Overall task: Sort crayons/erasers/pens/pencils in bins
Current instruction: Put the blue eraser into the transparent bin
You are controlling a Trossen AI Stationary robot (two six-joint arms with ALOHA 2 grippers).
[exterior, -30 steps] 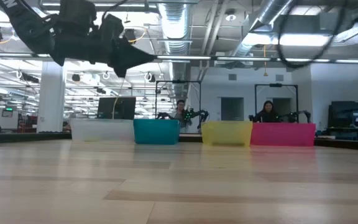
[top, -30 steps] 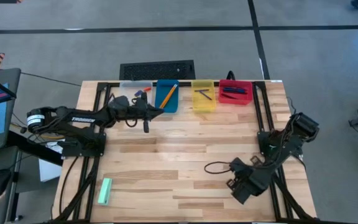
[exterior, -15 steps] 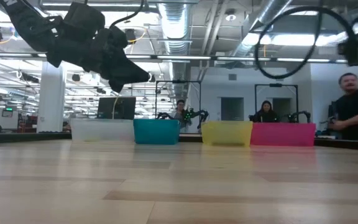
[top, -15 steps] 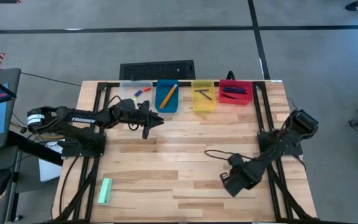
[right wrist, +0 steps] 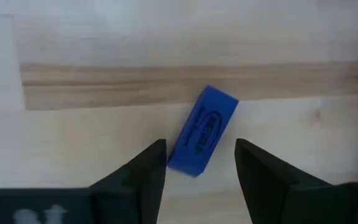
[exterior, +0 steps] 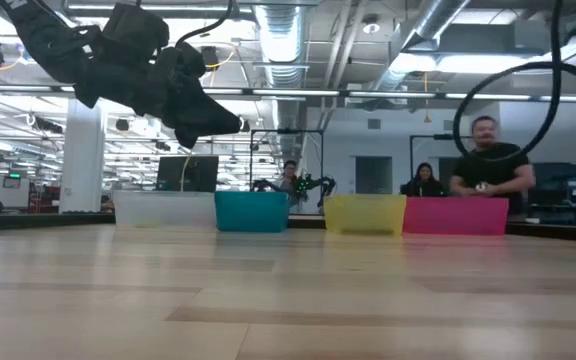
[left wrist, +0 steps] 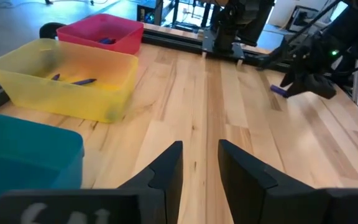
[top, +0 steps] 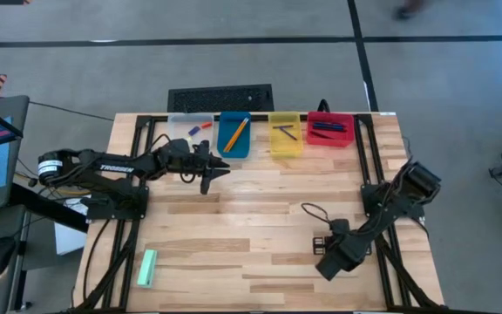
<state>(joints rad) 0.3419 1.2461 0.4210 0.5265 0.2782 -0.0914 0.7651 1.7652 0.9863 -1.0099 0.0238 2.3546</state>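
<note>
A blue eraser [right wrist: 202,129] lies flat on the wooden table. My right gripper [right wrist: 197,158] hangs over it near the table's right side [top: 328,249], open and pointing down, one finger on each side of the eraser's near end; whether a finger touches it, I cannot tell. My left gripper [left wrist: 199,158] stands open and empty above the table, in front of the blue bin [top: 234,135]. Four bins stand in a row at the far edge. The clear bin [top: 190,125] holds small erasers and the blue bin orange pencils. The yellow bin [top: 285,133] holds short dark sticks and the red bin [top: 329,129] dark blue pens.
A green block [top: 147,268] lies near the front left corner. A black keyboard [top: 220,96] sits behind the bins. Black frame rails [top: 369,166] run along both table sides. A person [exterior: 488,165] stands beyond the red bin. Bare wood lies between the two arms.
My left gripper has tipped its fingers downward in front of the blue bin and then kept still. My right gripper has sunk toward the table and rolled about its wrist, with its cable loop swinging along.
</note>
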